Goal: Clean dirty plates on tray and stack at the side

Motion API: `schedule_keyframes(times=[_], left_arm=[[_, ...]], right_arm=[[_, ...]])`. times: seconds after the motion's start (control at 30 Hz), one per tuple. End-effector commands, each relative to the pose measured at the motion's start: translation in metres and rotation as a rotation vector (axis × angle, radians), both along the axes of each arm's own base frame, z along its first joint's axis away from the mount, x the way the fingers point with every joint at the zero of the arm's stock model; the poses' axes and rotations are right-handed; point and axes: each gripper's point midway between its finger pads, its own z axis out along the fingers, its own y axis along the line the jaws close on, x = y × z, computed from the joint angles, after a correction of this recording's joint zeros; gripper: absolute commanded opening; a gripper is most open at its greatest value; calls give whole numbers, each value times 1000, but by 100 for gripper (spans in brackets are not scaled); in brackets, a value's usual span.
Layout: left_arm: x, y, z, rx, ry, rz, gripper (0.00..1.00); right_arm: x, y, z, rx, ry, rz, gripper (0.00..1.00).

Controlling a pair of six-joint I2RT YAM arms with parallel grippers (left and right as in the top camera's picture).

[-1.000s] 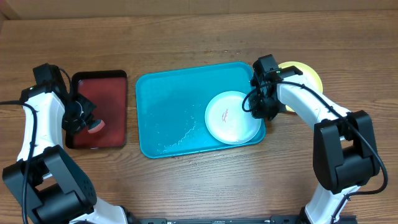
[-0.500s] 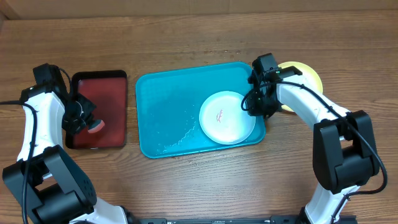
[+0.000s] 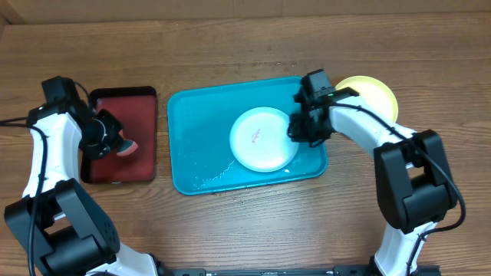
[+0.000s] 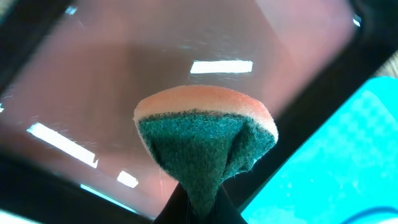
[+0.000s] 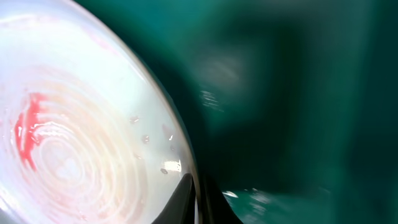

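Observation:
A white plate with a small red smear lies on the teal tray, right of its middle. My right gripper is shut on the plate's right rim; the right wrist view shows the rim pinched between the fingers. A yellow-green plate lies on the table right of the tray, partly under the right arm. My left gripper is shut on an orange-and-green sponge, held over the dark red tray. The pale blue plate is out of view.
The dark red, black-rimmed tray sits left of the teal tray. Water drops glisten on the teal tray's lower middle. The wooden table surrounds both trays.
My right gripper has dragged the white plate leftward across the teal tray. My left gripper with the sponge has shifted slightly right and up over the red tray.

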Motion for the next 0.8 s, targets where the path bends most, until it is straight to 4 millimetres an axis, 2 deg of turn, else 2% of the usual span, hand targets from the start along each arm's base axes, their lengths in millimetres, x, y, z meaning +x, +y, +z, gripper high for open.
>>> schedule_keyframes(times=[0.0, 0.1, 0.23, 0.4, 0.57, 0.77], left_arm=[[6, -18, -3, -22, -16, -101, 4], [9, -20, -6, 23, -8, -130, 4], [10, -22, -12, 49, 14, -146, 4], [11, -24, -33, 30, 58, -153, 4], [15, -22, -57, 21, 87, -153, 4], [22, -3, -83, 98, 109, -135, 4]], right_arm=[[-16, 18, -19, -33, 44, 31, 4], [-11, 24, -15, -46, 25, -6, 4], [-1, 36, -11, 20, 6, -78, 4], [9, 58, -10, 93, -26, -100, 4], [3, 82, -18, 109, -37, -64, 4], [-12, 113, -16, 125, -56, 12, 4]])
